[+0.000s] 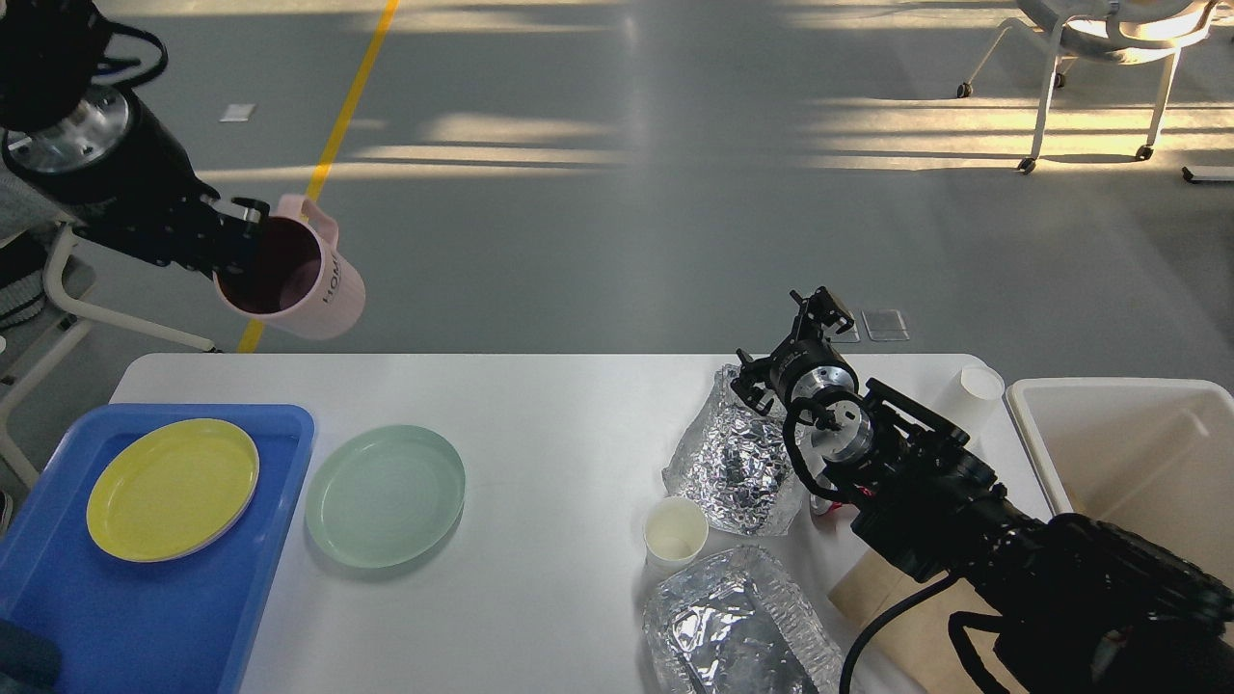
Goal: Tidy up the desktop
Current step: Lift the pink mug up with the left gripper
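The left hand (pixel 241 241) is raised above the floor beyond the far left corner of the bench (pixel 540 463), pinching the rim of a pink mug (pixel 299 275). The mug is tilted on its side, its dark inside turned toward the camera and its handle pointing up and away.

The right hand (pixel 818 313) hovers above the far edge of the bench, right of centre. It is seen dark and end-on, with its fingers spread wide. It touches nothing that can be made out.

Just below and left of that hand a crumpled foil container (pixel 737 458) lies on the bench. Nearer the camera, just beside the foil, stands a small white paper cup (pixel 675 532), upright and open. A second foil container (pixel 733 622) lies at the near edge of the bench, close to the cup. A translucent plastic cup (pixel 969 395) sits near the bench's far right corner, beside an off-white bin (pixel 1109 395) at the right end.

On the left part of the bench a pale green plate (pixel 386 494) lies flat, just beside a blue tray (pixel 260 578). A yellow plate (pixel 172 490) rests in the tray.

The bench itself, white with rounded corners, fills the lower half of the view.
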Controlling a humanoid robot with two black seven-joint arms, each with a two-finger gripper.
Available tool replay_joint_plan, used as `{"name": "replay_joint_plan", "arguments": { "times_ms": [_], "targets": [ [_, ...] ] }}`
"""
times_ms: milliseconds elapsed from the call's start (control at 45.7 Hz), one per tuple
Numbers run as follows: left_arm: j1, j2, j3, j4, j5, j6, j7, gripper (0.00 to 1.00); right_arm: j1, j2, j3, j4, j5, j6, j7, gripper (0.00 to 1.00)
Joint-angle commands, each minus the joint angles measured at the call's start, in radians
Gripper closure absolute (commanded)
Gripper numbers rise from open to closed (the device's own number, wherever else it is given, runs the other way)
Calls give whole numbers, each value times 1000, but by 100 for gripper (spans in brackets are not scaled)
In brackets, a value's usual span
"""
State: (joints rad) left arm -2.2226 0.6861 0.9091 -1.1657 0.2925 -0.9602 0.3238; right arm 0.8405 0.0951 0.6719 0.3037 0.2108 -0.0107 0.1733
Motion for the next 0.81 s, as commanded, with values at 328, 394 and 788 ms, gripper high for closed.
{"name": "replay_joint_plan", "arguments": {
  "times_ms": [328,394,788],
  "targets": [
    [-311,-46,96,73,-102,0,4,99,0,0,0,0,-1,0,0,0],
    [-319,-46,93,73,-104,0,4,99,0,0,0,0,-1,0,0,0],
    [-178,-54,148,78,-82,0,14,100,2,0,0,0,-1,0,0,0]
  ]
}}
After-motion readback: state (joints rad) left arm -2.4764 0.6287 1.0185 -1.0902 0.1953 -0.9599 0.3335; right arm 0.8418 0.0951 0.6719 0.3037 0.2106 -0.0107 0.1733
